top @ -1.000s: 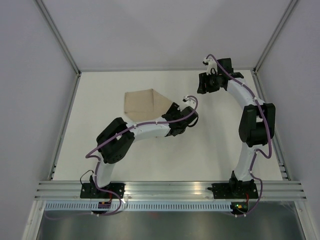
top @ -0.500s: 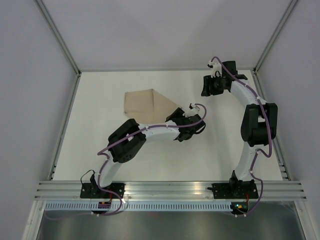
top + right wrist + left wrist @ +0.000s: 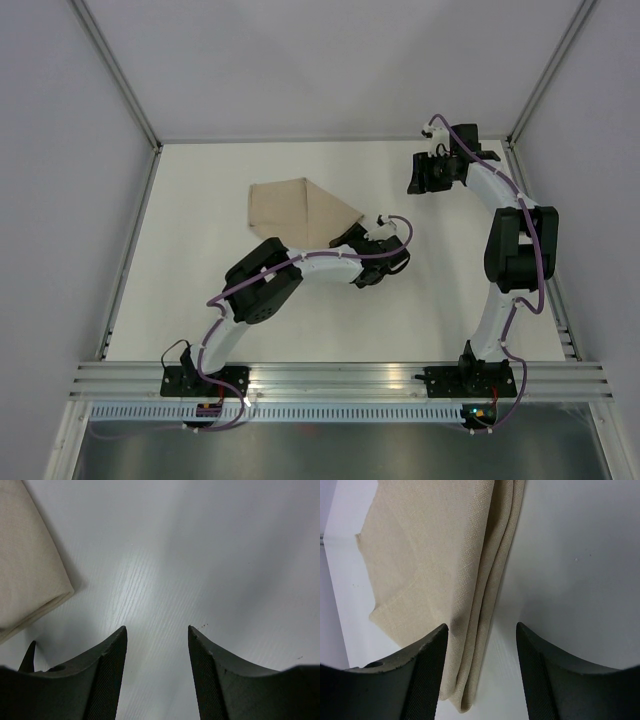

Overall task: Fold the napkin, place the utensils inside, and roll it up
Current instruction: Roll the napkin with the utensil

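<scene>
**Napkin** (image 3: 295, 208): we find it lying folded on the table (image 3: 180, 290), left of centre, tapering to a corner on its right. The left wrist view shows its layered fold edge.

**Left gripper** (image 3: 350, 235): we record it low at that right corner. Its fingers (image 3: 427, 675) are spread and pinch nothing, and the fold edge runs between them. Over the last second its wrist has slid rightward, uncovering more of the corner, while the cloth itself has not shifted.

**Right gripper** (image 3: 417, 173): its jaws stand apart over bare table, empty. It has drawn slightly toward the far right.

**Utensils**: we see none in any view.

**Judgement**: the fold looks unfinished to us. Gripping the napkin's edge with the left gripper would come next.
</scene>
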